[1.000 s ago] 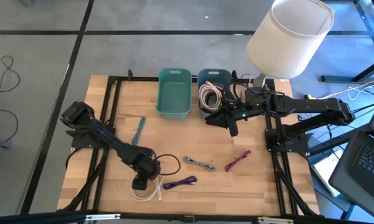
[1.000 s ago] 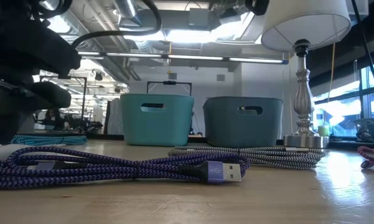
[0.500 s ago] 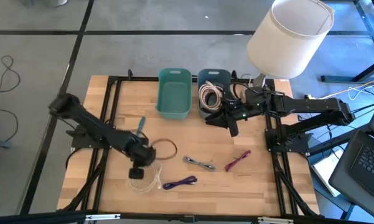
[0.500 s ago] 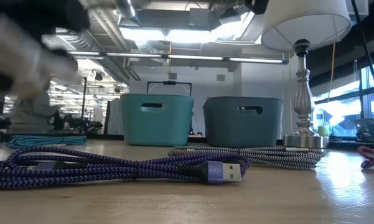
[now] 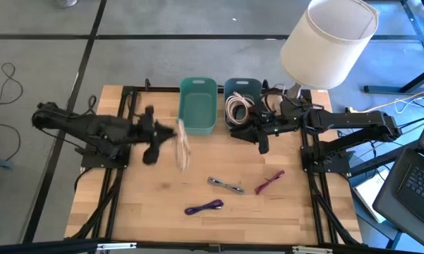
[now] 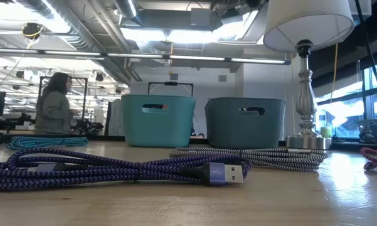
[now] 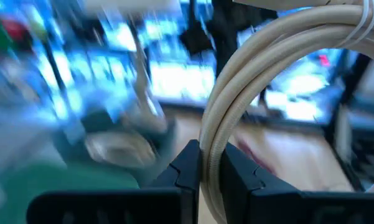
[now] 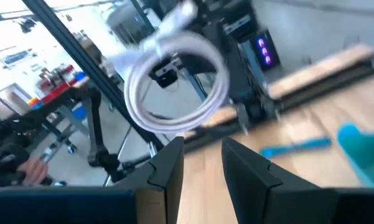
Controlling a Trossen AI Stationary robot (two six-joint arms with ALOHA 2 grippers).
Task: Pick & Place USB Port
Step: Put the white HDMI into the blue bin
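Left gripper, clamped on a coiled white USB cable, carries it above the wooden table just beside the empty teal plastic bin; release is left. Right gripper, fingers slightly apart, waits beside the dark bin already holding cables, while purple, grey and magenta braided cables remain near a white-shaded lamp.

open-plan office/lab | exposed ceiling ducts | strip lights | distant desks
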